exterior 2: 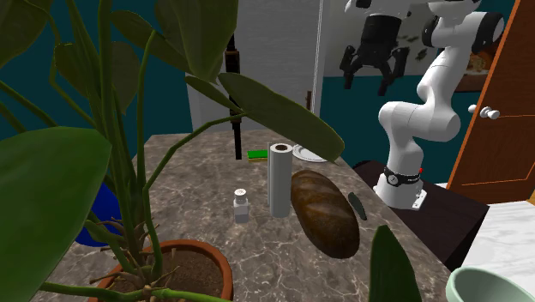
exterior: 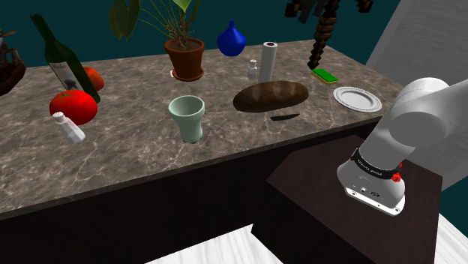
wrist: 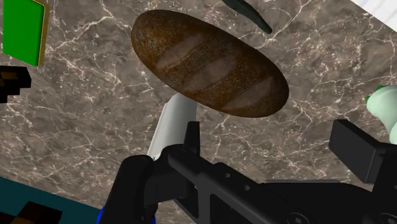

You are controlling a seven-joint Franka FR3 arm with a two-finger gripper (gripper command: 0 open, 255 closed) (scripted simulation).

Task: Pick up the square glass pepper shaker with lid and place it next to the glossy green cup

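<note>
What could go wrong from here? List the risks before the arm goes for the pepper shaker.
1. The pepper shaker stands close beside the tall white roll; the open gripper coming down could tip the roll.
2. The bread loaf lies between the stand and the shaker, so a low approach may hit it.
3. A second white shaker sits near a tomato; it might get picked by mistake.

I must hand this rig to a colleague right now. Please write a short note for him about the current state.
Gripper: open, empty, high above the bread loaf.
Pepper shaker: upright on the counter beside the paper roll, not yet grasped.
Pale green cup: upright, well apart from the shaker.
Done: nothing.
Left: go down, grasp the shaker, set it next to the cup.
</note>
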